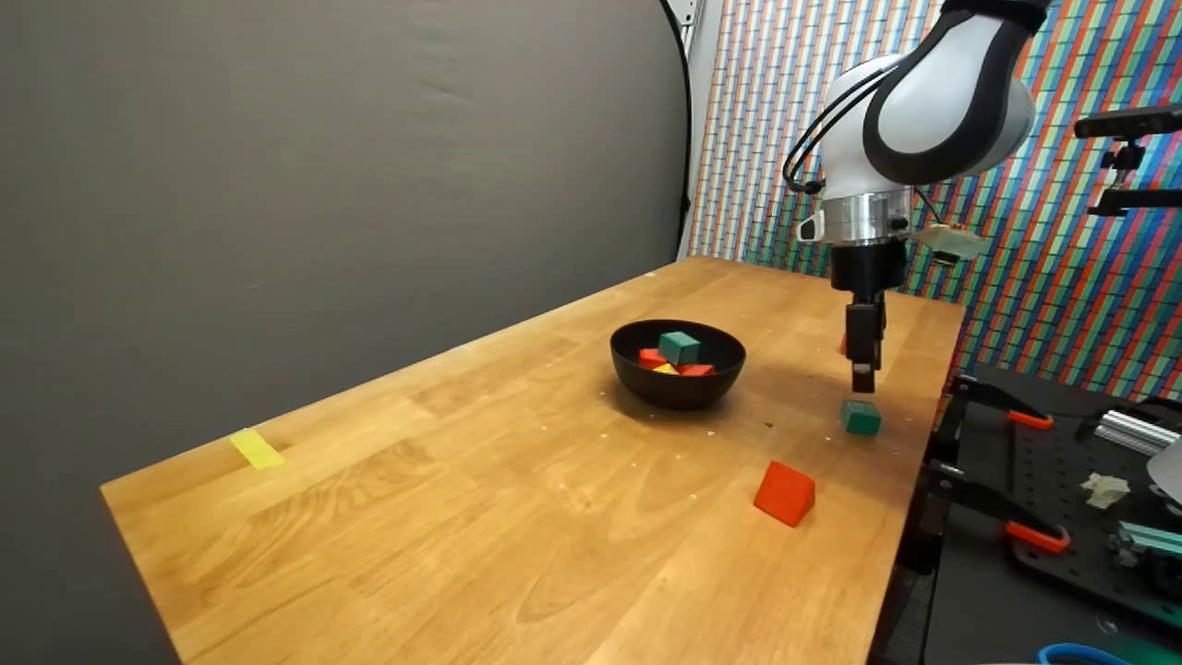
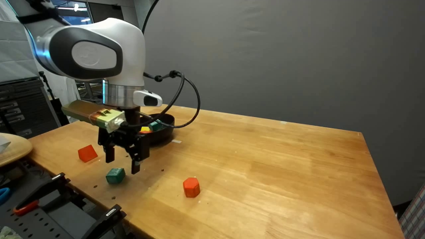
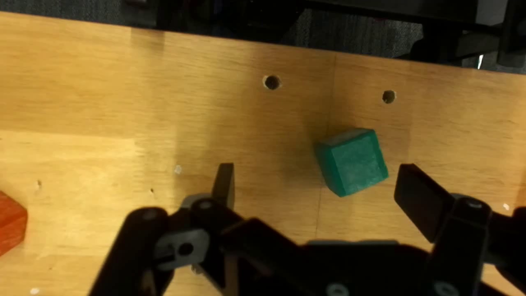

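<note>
Wrist view shows my gripper (image 3: 316,174) released, its two fingers (image 3: 423,201) spread wide, with bare table (image 3: 263,144) and a green block (image 3: 357,166) in sight between them. Across that picture the green block sits nearer the finger at the right, turned at an angle to it and touching neither. Both exterior views give me the height that the wrist view leaves unclear: my fingertips hang above the table, and the green block rests on it, lower than they are and near them. At the left border of the wrist view an orange block (image 3: 11,224) is cut off. An orange hexagonal block (image 2: 191,187) stands whole in an exterior view, while only an orange sliver (image 1: 842,344) peeps out beside my gripper in an exterior view. Both exterior views, but not the wrist view, show me a red-orange wedge (image 1: 785,494) on the table and a black bowl (image 1: 679,392). In the bowl a green piece (image 1: 679,347) lies on red pieces (image 1: 698,369) and a yellow piece (image 1: 665,368); my gripper and a black cable (image 2: 199,101) cover part of it in an exterior view. A strip of yellow tape (image 1: 257,449) near the table's edge shows in an exterior view.
</note>
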Motion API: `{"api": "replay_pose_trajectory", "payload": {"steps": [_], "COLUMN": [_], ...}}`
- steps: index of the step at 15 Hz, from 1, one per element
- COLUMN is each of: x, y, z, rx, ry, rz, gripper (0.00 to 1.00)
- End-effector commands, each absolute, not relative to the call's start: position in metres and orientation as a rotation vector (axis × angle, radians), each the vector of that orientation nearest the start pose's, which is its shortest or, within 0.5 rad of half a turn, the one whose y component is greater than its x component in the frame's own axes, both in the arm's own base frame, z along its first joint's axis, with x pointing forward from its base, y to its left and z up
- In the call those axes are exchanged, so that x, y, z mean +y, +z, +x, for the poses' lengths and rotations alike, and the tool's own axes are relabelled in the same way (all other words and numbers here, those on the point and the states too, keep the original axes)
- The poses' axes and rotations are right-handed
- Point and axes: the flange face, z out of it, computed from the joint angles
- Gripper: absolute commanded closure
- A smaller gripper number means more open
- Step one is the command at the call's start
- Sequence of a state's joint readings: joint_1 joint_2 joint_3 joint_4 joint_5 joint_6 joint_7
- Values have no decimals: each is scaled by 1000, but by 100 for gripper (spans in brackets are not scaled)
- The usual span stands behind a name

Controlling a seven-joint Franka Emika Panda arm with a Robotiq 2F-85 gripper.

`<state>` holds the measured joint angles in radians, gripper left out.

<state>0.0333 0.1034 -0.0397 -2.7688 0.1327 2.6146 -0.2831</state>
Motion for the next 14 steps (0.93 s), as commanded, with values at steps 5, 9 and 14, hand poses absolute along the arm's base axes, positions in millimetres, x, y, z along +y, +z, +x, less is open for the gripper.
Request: {"api": "replay_pose_trajectory", "payload": {"steps": [5, 9, 14], "x": [15, 24, 30], "y": [130, 123, 145], "z": [345, 343, 355], "rx": [-307, -336, -348], "ry": [423, 429, 372], "rz": [-3035, -3049, -3173], "gripper": [0, 29, 66]}}
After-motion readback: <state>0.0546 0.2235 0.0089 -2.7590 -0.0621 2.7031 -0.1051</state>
